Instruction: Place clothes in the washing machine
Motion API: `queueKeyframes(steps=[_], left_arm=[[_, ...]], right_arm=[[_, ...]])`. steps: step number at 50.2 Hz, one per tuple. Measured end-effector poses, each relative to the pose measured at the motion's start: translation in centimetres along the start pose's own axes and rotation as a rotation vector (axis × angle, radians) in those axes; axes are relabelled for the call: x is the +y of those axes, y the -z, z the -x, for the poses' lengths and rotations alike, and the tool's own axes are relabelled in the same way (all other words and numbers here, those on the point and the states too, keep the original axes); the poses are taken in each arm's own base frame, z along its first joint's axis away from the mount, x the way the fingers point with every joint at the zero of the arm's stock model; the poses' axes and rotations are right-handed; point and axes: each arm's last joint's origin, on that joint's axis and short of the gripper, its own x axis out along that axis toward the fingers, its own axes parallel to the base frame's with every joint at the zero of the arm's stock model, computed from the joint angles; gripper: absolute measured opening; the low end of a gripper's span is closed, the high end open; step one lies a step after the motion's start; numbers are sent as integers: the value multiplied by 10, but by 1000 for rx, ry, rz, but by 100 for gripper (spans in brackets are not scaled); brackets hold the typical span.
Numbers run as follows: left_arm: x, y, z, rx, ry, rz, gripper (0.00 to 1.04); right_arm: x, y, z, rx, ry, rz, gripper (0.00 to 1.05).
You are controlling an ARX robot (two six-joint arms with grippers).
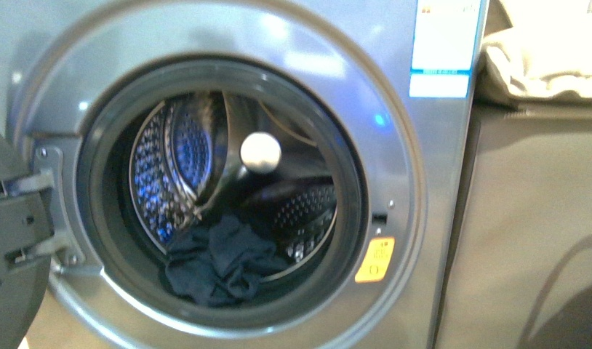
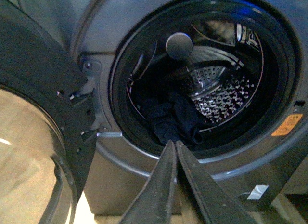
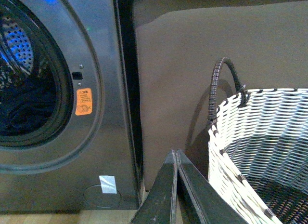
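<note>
Here, the washing machine [image 1: 228, 43] filled the left and centre of the front view, its round dark-rimmed porthole [image 1: 220, 193] standing open. The door [image 1: 13, 240] hung swung out at the lower left edge of the frame, attached at a hinge [image 1: 49, 211] on the porthole's left side. The clothes [image 1: 217, 262], dark navy fabric in a crumpled heap, lay inside the perforated drum [image 1: 169, 167] at the bottom front, just behind the lower rim of the porthole. A blue-white label [image 1: 444, 47] sat at the upper right of the machine front, and an orange sticker [image 1: 374, 259] sat to the lower right of the porthole. A plain cabinet [image 1: 533, 233] stood immediately to the right of the machine, with beige padded fabric [image 1: 544, 54] resting on top of it.

In the left wrist view, the left gripper [image 2: 175, 146] appeared at the bottom centre with its two fingers pressed together and nothing between them. It pointed toward the porthole, with the clothes [image 2: 171, 120] visible in the drum beyond its tip.

In the right wrist view, the right gripper [image 3: 175, 154] likewise showed its fingers pressed together and empty. A white woven basket [image 3: 260, 137] with a dark handle [image 3: 226, 82] occupied the lower right of that frame, beside the cabinet [image 3: 192, 65].
</note>
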Motion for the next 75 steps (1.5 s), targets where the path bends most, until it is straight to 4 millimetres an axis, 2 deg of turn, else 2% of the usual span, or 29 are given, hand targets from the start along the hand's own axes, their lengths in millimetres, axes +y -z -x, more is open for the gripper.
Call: queueKeyframes(steps=[13,24,59,75], left_arm=[[14,34,9,6,14,4,4],[18,51,15,2,-11,4,4],[17,85,35,-9,-11,4,4],[17,85,35,-11,-12,4,4]], right_arm=[[0,0,0,0,0,0,2],[0,0,0,0,0,0,2],[0,0,0,0,0,0,2],[0,0,0,0,0,0,2]])
